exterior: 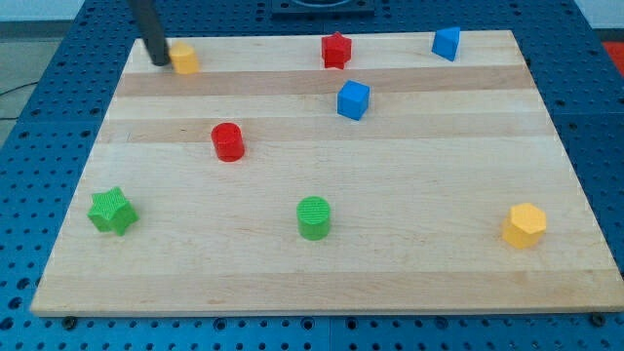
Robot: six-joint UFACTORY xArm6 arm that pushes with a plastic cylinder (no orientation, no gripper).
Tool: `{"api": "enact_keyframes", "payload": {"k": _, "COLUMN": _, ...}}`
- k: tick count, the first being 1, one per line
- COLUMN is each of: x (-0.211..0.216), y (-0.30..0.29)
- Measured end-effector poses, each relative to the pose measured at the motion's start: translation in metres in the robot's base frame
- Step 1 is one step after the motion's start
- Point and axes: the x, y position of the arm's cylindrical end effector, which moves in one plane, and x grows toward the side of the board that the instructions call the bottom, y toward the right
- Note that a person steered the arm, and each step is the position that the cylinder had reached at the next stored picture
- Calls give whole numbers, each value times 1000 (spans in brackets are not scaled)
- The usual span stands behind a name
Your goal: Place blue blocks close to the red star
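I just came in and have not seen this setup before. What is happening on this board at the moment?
A robot arm with a dark rod is meant to bring the blue blocks near the red star. My tip is at the view's top left, right beside a yellow block, far from both blue ones. The blue cube already lies just below the star; the other blue block sits further to the view's right, near the board's top edge.

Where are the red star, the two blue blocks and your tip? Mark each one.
red star point(335, 50): camera view, top face.
blue cube point(353, 99): camera view, centre.
blue block point(447, 43): camera view, centre, by the top edge.
my tip point(158, 60): camera view, rod's lower end, beside the yellow block point(184, 58).
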Motion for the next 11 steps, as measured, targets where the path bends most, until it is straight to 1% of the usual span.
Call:
{"api": "enact_keyframes", "payload": {"k": 1, "x": 8, "y": 45}}
{"api": "enact_keyframes", "payload": {"k": 3, "x": 1, "y": 125}}
{"api": "enact_keyframes", "payload": {"k": 4, "x": 33, "y": 124}}
{"api": "enact_keyframes", "payload": {"k": 5, "x": 51, "y": 235}}
{"api": "enact_keyframes", "payload": {"k": 7, "x": 33, "y": 441}}
{"api": "enact_keyframes", "payload": {"k": 8, "x": -1, "y": 458}}
{"api": "enact_keyframes", "payload": {"k": 9, "x": -10, "y": 441}}
{"api": "enact_keyframes", "payload": {"k": 10, "x": -25, "y": 439}}
{"api": "enact_keyframes", "payload": {"k": 11, "x": -26, "y": 390}}
